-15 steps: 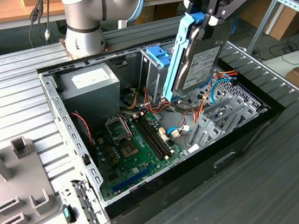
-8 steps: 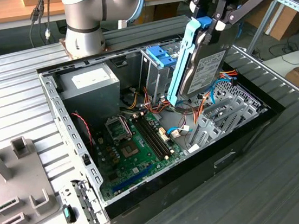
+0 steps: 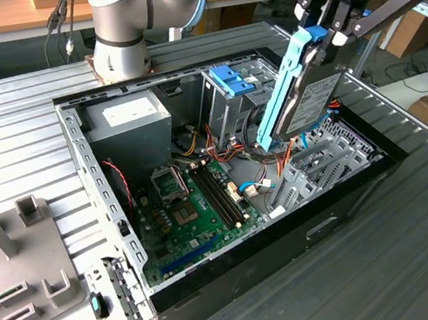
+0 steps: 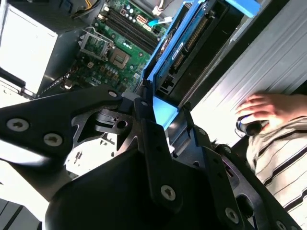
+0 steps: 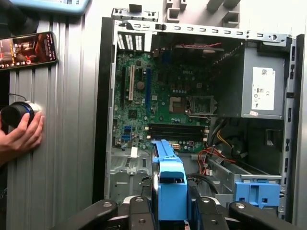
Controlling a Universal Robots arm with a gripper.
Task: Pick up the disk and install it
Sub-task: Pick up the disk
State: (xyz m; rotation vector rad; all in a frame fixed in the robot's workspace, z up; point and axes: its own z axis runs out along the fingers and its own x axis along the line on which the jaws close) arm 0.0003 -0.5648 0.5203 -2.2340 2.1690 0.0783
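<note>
The claw was closed on the top end of the disk, its black fingers pressing the blue carrier from both sides, as both wrist views showed. The disk hung from the claw tilted, its grey body and blue frame slanting down into the open computer case. Its lower end was among the orange and red cables, though whether it touched anything there could not be told. Directly below the claw lay the grey metal drive bay. Just beside the hanging disk, toward the exterior view's left, a bare blue bracket sat on top of the metal cage. Farther from the claw, on the case floor, lay the green motherboard with its memory slots and processor socket. Beyond that, in the corner of the case, sat the grey power supply with a white sticker. Outside the case, well apart from the claw, a person's hand rested on the ribbed metal table over a small round black object. A phone lay near it.
</note>
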